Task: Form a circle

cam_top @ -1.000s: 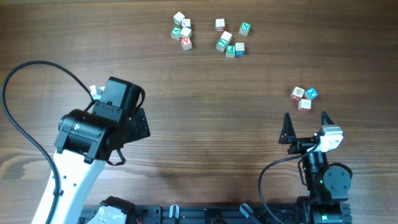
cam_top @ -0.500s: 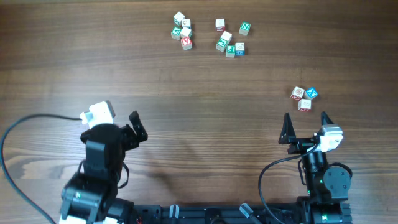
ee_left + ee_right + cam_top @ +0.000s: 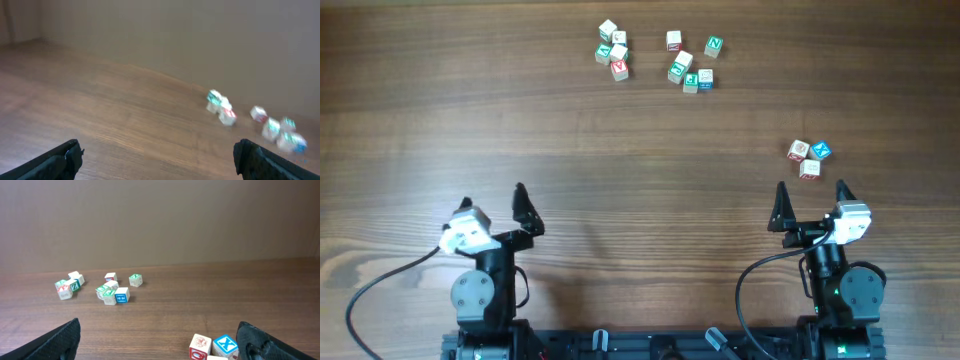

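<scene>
The circle (image 3: 810, 157) is a tight cluster of three small wooden cubes at the right of the table: a blue-marked one (image 3: 821, 149) and two pale ones with red marks. In the right wrist view the blue X cube (image 3: 225, 345) and a red-marked cube (image 3: 200, 346) sit at the bottom edge, just inside the right finger. My right gripper (image 3: 811, 188) (image 3: 157, 332) stands open just in front of the cluster, holding nothing. My left gripper (image 3: 493, 195) (image 3: 157, 152) is open and empty near the front left, far from the cluster.
Several loose letter cubes, some green-marked, lie at the back of the table in two groups (image 3: 613, 48) (image 3: 690, 62). They show blurred in the left wrist view (image 3: 220, 106) and sharp in the right wrist view (image 3: 112, 292).
The left arm has turned and come down a little near the front left, its gripper now pointing towards the back. The right arm and the cubes have not moved.
</scene>
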You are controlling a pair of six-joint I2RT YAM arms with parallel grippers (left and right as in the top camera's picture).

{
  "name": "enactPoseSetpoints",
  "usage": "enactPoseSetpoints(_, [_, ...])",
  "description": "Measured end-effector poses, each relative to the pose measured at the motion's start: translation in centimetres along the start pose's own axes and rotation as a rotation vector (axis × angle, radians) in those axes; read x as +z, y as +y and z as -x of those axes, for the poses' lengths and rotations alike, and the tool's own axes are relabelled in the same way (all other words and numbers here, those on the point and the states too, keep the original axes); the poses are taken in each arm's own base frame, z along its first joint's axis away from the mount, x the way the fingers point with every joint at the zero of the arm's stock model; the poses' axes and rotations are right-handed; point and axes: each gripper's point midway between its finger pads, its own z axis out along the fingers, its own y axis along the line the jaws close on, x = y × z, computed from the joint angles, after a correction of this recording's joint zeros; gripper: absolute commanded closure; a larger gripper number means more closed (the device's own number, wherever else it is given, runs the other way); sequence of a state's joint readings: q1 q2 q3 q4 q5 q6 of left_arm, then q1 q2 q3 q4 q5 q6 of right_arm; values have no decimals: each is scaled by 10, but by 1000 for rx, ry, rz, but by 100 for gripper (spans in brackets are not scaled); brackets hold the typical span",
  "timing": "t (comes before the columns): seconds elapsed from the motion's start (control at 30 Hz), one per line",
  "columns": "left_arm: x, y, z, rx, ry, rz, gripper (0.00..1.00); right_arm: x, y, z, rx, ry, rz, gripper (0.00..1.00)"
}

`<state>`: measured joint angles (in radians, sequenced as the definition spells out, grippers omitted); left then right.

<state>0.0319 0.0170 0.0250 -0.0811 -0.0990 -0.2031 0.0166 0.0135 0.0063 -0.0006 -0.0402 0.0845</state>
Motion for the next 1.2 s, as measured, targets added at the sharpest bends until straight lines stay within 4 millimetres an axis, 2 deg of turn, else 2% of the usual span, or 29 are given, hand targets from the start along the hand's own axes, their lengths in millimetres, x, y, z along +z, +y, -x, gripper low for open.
enactPoseSetpoints(0.1, [0,-12,-7,88,25,-78,0,0,0,0,0,0,0,0])
enactPoseSetpoints(0.27, [-1,-19,-9,146,30,-114,0,0,0,0,0,0,0,0])
enactPoseSetpoints(0.83, [-3,-36,-14,162,43,-186,0,0,0,0,0,0,0,0])
enactPoseSetpoints(1.2, [-3,-37,-14,162,41,-190,0,0,0,0,0,0,0,0])
